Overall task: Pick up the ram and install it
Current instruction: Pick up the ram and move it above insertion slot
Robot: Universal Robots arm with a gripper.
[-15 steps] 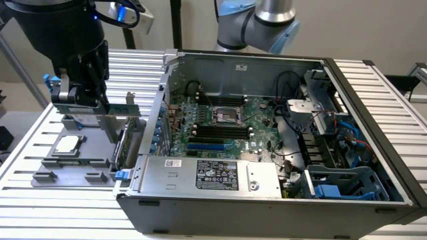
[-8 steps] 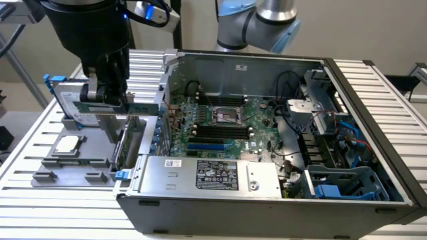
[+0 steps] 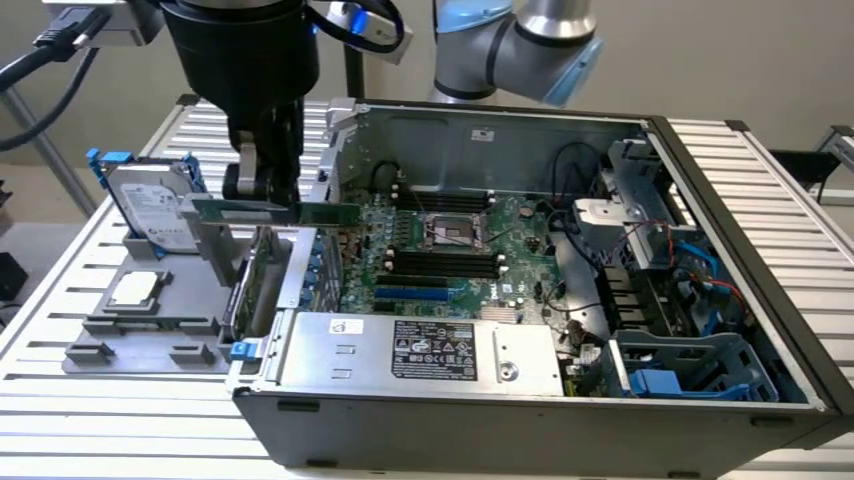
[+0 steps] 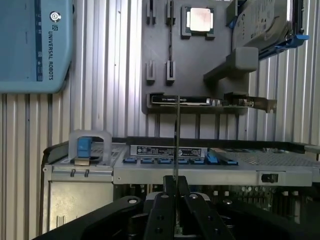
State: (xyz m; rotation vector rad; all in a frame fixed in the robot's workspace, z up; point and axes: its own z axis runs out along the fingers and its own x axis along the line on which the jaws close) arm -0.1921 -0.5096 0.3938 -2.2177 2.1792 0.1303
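Observation:
My gripper (image 3: 262, 198) is shut on the ram (image 3: 320, 213), a thin green stick that I hold level above the left wall of the open computer case (image 3: 747, 250). In the wrist view the ram (image 4: 176, 135) shows edge-on as a thin line rising from between my fingers (image 4: 165, 200), with the gripper (image 4: 176, 184) shut around its lower end. The black memory slots (image 3: 441, 262) lie on the green motherboard (image 3: 514, 245) inside the case, lower than the ram and toward the exterior view's right.
A grey parts holder (image 3: 147, 330) left of the case carries a processor (image 3: 138, 288), a hard drive (image 3: 154, 205) and a larger green card (image 3: 260, 290). The power supply (image 3: 427, 345) fills the case's front. Cables and drive cages (image 3: 667, 290) crowd its right side.

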